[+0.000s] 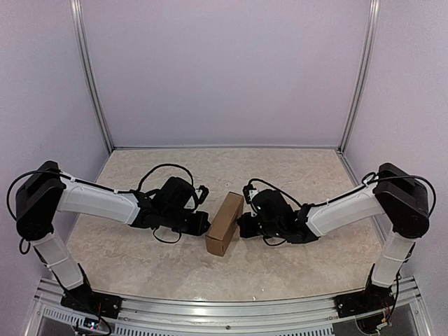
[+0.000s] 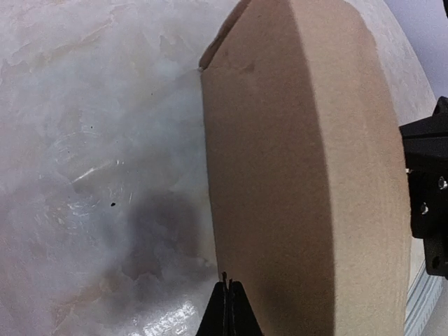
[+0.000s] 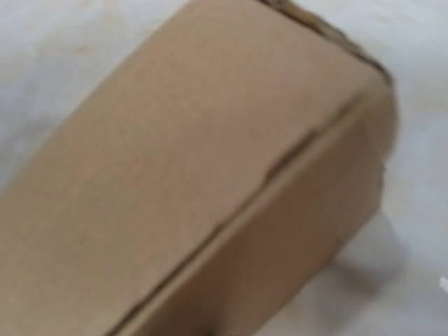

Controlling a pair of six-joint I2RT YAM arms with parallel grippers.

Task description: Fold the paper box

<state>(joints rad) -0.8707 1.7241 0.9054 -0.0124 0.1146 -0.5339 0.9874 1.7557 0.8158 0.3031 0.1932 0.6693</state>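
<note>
Closed tight and empty, our left pincer (image 2: 227, 304) points just beside the paper box (image 2: 301, 175), which lies between it and our right pincer (image 1: 243, 225), likewise clamped on nothing; we judge the box light, hollow, crushable, smooth-faced; better squeezed gently across its long sides.

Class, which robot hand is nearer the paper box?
Right, narrowly. The right hand sits against the paper box on its right side; the left hand, shut, is just off its left side.
</note>
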